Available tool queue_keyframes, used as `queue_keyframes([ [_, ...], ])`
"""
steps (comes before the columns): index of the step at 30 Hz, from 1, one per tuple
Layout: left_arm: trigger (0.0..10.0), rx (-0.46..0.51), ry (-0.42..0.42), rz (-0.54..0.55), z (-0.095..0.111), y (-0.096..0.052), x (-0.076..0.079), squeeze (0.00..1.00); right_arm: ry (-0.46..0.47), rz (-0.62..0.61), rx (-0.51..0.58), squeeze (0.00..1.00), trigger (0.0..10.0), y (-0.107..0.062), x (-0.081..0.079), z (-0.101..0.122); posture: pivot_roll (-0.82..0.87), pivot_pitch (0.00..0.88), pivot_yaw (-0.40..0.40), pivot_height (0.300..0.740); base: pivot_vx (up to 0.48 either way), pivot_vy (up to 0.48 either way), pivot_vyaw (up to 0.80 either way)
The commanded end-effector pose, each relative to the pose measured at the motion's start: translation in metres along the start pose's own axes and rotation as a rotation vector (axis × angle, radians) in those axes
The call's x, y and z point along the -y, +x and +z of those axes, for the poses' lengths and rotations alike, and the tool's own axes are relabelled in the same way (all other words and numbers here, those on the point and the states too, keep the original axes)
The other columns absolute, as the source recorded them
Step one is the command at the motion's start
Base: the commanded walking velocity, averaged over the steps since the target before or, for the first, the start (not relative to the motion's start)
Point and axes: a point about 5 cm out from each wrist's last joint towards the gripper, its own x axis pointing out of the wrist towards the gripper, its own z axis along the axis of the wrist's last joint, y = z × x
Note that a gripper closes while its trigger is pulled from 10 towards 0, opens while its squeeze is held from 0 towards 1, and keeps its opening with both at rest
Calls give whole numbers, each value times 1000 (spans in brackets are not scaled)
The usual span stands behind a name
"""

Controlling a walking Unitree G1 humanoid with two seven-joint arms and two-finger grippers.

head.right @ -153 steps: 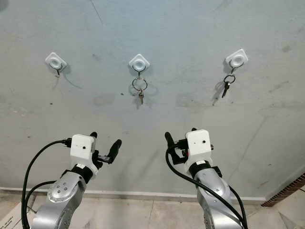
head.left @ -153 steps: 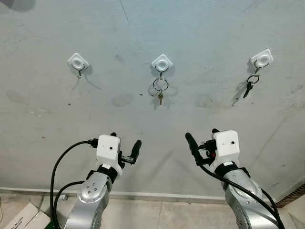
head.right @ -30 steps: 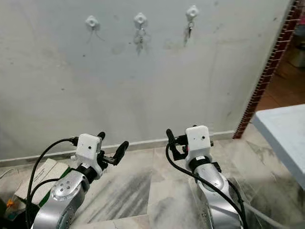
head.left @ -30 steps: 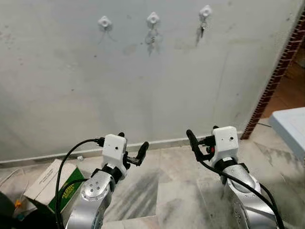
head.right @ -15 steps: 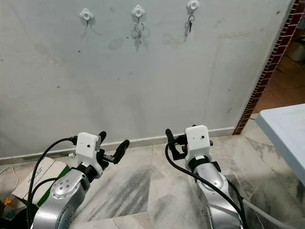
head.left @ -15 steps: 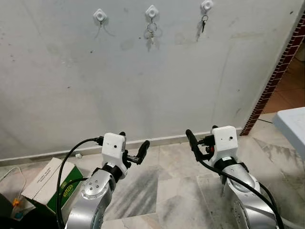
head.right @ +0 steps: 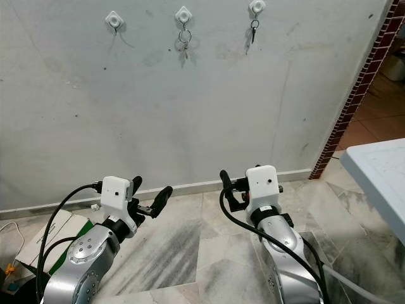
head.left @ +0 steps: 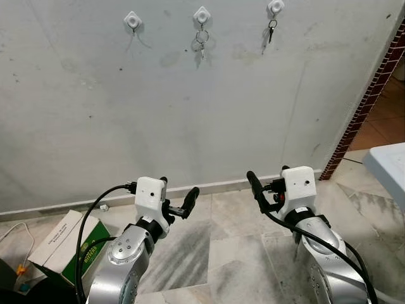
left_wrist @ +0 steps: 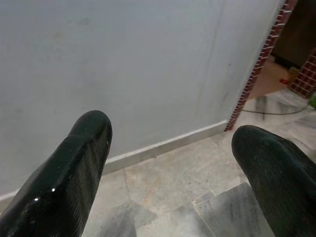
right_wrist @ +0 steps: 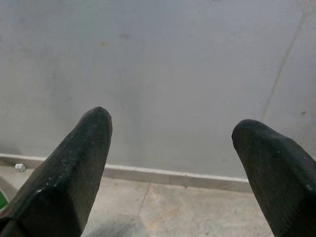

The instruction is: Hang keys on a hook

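Three white hooks sit high on the grey wall. The left hook (head.left: 132, 19) is bare. A key ring with a small key (head.left: 201, 40) hangs from the middle hook (head.left: 202, 14), and a dark key (head.left: 271, 29) hangs from the right hook (head.left: 275, 6). My left gripper (head.left: 178, 189) and right gripper (head.left: 267, 179) are held low in front of me, far below the hooks. Both are open with nothing between the fingers. The wrist views look past the left fingers (left_wrist: 74, 163) and the right fingers (right_wrist: 74, 168) at the wall and floor.
A green and white cardboard box (head.left: 63, 244) lies on the floor at my lower left. A brick pillar (head.left: 373, 88) ends the wall on the right, and a white table edge (head.right: 380, 171) juts in at the right. Marble floor (head.left: 221, 247) lies ahead.
Since five seconds ago the camera has backed away from the wall, so the hooks look small and high. Over the last half second hardly anything has shifted. Both grippers keep the same open pose.
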Motion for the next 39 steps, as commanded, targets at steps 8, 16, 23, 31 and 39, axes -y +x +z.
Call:
queue_keyframes([
  [8, 10000, -19, -13, -4, -2, -2, -2, 0, 12, 8, -8, 0, 10000, 1, -2, 0, -43, 0, 89, 740, 0, 0, -788],
  [16, 10000, -19, -29, 6, -2, -2, -3, 0, 13, 8, -11, 0, 10000, 1, -3, -1, -41, 0, 91, 740, 0, 0, -788],
  [23, 10000, -26, -28, 8, -3, -4, -4, 0, 18, 5, -4, 0, 10000, 0, -3, -1, -39, 0, 94, 740, 0, 240, -775],
  [31, 10000, -30, -39, 23, -3, -3, -8, 0, 14, 4, 2, 0, 10000, -1, -3, 0, -39, 0, 96, 740, 0, 322, 0],
  [39, 10000, -35, -39, 20, -3, -4, -7, 0, 13, 2, 4, 0, 10000, -1, -3, 0, -39, 0, 96, 740, 0, 325, 0],
])
